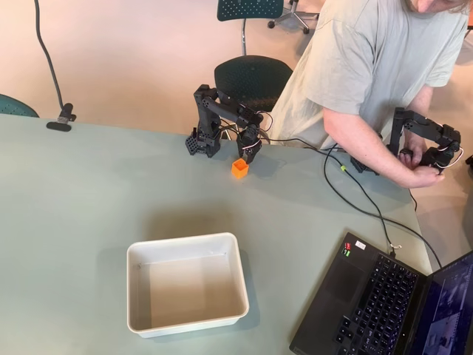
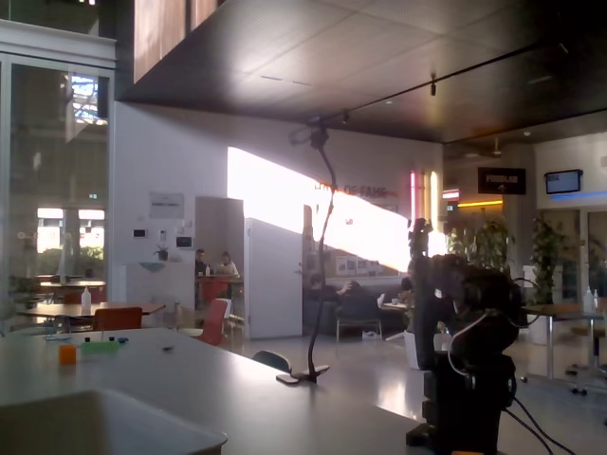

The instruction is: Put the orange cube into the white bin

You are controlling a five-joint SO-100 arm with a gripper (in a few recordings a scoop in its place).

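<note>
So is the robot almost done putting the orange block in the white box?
Not yet, it's only starting. Nothing looks done: in the overhead view the white box sits with no block inside. In hand: the gripper hangs right over the orange block, which sits on the table by the arm's base. Whether the jaws are gripping it, I can't tell. Left: lift the block, carry it across the table and drop it in the box.
</note>
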